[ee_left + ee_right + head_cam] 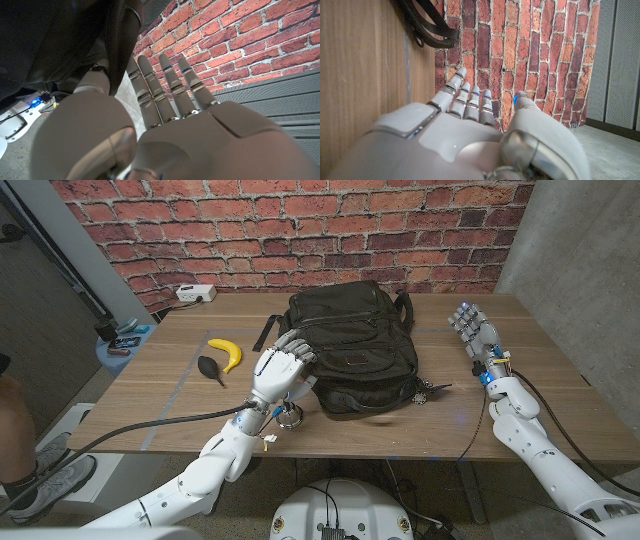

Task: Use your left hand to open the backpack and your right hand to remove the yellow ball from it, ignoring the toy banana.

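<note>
Worktop (140,395): wooden, plank-grained, spanning the middle of the head view, with a red brick wall (300,230) across the top of the frame behind it. Backpack (365,330): black, lying at the centre of the head view, its flap closed as far as can be seen, straps (427,25) trailing off its upper end toward the wall; the yellow ball cannot be made out anywhere, presumably hidden. Left robot hand (280,370): pale grey, entering from the lower left of the head view, set against the backpack's left side with fingers curved over the dark fabric; the left wrist view shows the fingers (160,90) extended side by side beside the black material (60,40), the thumb touching it, nothing gripped, though the hand is mostly closed. Right robot hand (472,328): at centre right of the head view, well apart from the backpack, raised with fingers spread and empty; in the right wrist view (460,130) the fingers reach out straight alongside the wood surface. Toy banana (226,354): yellow, curved, on the worktop left of the backpack. Black bulb-shaped item (210,367): just beside the banana's lower end. White power strip (196,293): at the worktop's far left corner, upper left of frame.
</note>
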`<action>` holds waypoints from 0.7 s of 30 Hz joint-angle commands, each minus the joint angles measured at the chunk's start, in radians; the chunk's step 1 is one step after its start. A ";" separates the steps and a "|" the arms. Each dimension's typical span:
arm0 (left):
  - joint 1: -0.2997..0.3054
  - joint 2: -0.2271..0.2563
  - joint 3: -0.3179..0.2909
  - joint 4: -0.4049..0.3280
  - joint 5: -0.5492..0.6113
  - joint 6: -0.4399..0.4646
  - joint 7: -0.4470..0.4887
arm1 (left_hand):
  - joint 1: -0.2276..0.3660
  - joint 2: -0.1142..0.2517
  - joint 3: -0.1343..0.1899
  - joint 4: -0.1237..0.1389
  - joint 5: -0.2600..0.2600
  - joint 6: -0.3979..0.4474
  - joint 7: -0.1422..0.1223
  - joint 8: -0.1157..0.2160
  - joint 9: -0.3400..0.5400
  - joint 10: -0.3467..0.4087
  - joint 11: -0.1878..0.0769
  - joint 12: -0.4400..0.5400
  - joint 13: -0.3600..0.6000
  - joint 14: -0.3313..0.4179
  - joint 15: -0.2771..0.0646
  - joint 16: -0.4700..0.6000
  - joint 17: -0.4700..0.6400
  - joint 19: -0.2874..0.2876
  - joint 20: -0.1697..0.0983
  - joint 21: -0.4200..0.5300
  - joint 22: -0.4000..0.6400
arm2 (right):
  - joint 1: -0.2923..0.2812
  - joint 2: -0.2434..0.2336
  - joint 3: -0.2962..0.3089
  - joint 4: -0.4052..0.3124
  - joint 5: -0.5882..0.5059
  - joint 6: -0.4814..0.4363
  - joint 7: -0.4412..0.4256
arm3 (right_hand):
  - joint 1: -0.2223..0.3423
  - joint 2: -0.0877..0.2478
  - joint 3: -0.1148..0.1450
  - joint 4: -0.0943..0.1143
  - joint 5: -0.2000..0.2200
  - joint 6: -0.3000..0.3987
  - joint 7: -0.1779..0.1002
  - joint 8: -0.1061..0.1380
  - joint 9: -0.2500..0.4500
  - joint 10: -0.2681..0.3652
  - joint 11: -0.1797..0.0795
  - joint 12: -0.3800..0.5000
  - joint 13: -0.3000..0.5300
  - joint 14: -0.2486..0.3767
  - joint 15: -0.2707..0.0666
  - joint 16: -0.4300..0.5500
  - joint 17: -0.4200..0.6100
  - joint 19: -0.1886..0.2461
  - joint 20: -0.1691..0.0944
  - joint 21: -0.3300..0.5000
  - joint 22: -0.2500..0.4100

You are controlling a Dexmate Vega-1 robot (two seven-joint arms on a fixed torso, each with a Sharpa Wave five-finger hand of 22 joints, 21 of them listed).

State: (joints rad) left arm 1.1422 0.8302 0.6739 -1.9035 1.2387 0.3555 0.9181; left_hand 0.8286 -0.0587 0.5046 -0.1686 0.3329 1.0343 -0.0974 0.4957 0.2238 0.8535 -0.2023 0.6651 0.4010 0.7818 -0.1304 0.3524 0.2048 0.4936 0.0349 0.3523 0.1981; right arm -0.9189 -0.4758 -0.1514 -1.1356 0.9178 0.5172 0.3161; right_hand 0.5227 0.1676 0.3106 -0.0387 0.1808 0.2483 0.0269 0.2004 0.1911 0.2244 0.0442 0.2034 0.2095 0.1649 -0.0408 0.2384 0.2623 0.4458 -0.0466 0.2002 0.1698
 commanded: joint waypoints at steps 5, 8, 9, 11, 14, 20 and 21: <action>-0.065 -0.015 0.022 0.033 -0.029 -0.023 0.016 | 0.099 0.082 -0.006 -0.002 -0.003 0.048 -0.009 0.006 -0.016 0.100 -0.006 -0.019 -0.039 0.057 -0.018 0.020 -0.007 0.008 -0.025 0.012 0.003 | 0.001 -0.004 -0.004 -0.016 -0.007 -0.018 -0.021 | -0.002 0.007 0.003 -0.004 0.001 0.007 -0.001 0.000 0.003 0.005 0.000 0.006 0.002 0.007 0.002 0.004 0.006 0.007 -0.031 -0.003 0.002; -0.068 -0.014 0.018 0.024 -0.038 -0.024 0.008 | 0.102 0.085 -0.009 -0.001 -0.005 0.059 -0.008 0.007 -0.019 0.130 -0.008 -0.021 -0.049 0.065 -0.027 0.024 -0.006 0.000 -0.029 0.010 0.003 | 0.001 -0.007 -0.005 -0.024 -0.010 -0.024 -0.029 | -0.002 0.006 0.003 -0.005 0.001 0.008 0.000 0.000 0.003 0.005 0.000 0.006 0.002 0.007 0.003 0.004 0.006 0.007 -0.031 -0.003 0.002; -0.069 -0.013 0.017 0.020 -0.041 -0.024 0.004 | 0.102 0.086 -0.010 0.000 -0.006 0.061 -0.009 0.006 -0.020 0.138 -0.009 -0.022 -0.053 0.068 -0.029 0.025 -0.006 -0.004 -0.032 0.009 0.003 | 0.000 -0.009 -0.006 -0.027 -0.011 -0.027 -0.032 | -0.002 0.006 0.003 -0.005 0.001 0.008 0.000 0.000 0.003 0.005 0.003 0.006 0.002 0.007 0.003 0.004 0.006 0.007 -0.030 -0.003 0.002; -0.072 -0.010 0.012 0.013 -0.047 -0.026 -0.005 | 0.103 0.086 -0.011 0.000 -0.006 0.065 -0.010 0.007 -0.021 0.143 -0.011 -0.024 -0.055 0.071 -0.033 0.027 -0.006 -0.006 -0.033 0.008 0.003 | -0.002 -0.012 -0.007 -0.037 -0.014 -0.033 -0.041 | -0.003 0.006 0.003 -0.005 0.001 0.007 -0.001 0.000 0.003 0.005 0.002 0.006 0.002 0.007 0.002 0.004 0.006 0.007 -0.031 -0.003 0.002; -0.074 -0.009 0.004 0.000 -0.066 -0.032 -0.023 | 0.105 0.086 -0.012 -0.001 -0.007 0.069 -0.010 0.006 -0.022 0.154 -0.011 -0.027 -0.060 0.072 -0.033 0.027 -0.006 -0.012 -0.032 0.007 0.002 | -0.005 -0.016 -0.009 -0.050 -0.018 -0.041 -0.054 | -0.003 0.006 0.003 -0.005 0.001 0.008 0.000 0.000 0.003 0.004 0.001 0.005 0.002 0.007 0.002 0.004 0.006 0.007 -0.031 -0.003 0.002; -0.082 -0.010 -0.015 -0.012 -0.107 -0.048 -0.054 | 0.108 0.086 -0.014 -0.001 -0.009 0.073 -0.007 0.004 -0.024 0.172 -0.011 -0.032 -0.069 0.074 -0.037 0.029 -0.004 -0.023 -0.033 0.003 0.002 | -0.012 -0.029 -0.015 -0.077 -0.027 -0.068 -0.083 | -0.004 0.006 0.004 -0.006 0.001 0.007 -0.002 -0.001 0.003 0.003 -0.001 0.005 0.002 0.008 0.002 0.005 0.006 0.007 -0.031 -0.003 0.002; -0.083 -0.011 -0.018 -0.014 -0.115 -0.051 -0.058 | 0.108 0.086 -0.014 -0.001 -0.009 0.074 -0.005 0.004 -0.025 0.173 -0.012 -0.033 -0.071 0.074 -0.037 0.030 -0.003 -0.024 -0.034 0.003 0.002 | -0.015 -0.031 -0.016 -0.083 -0.027 -0.076 -0.088 | -0.004 0.006 0.004 -0.005 0.001 0.007 -0.001 -0.001 0.003 0.002 -0.002 0.005 0.002 0.007 0.002 0.005 0.006 0.007 -0.031 -0.003 0.002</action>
State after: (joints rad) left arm 1.0833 0.8189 0.6890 -1.8848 1.1820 0.3266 0.9032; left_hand 0.8340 -0.0637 0.4947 -0.1723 0.3249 1.0992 -0.1050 0.4995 0.1989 1.0156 -0.2145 0.6360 0.3306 0.8488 -0.1661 0.3774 0.1980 0.4759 0.0014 0.3602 0.1980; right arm -0.9212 -0.4885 -0.1589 -1.1758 0.9082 0.4917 0.2866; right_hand 0.5227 0.1676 0.3105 -0.0386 0.1808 0.2482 0.0269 0.2004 0.1911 0.2244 0.0442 0.2034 0.2095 0.1648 -0.0407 0.2384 0.2674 0.4458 -0.0465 0.2003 0.1697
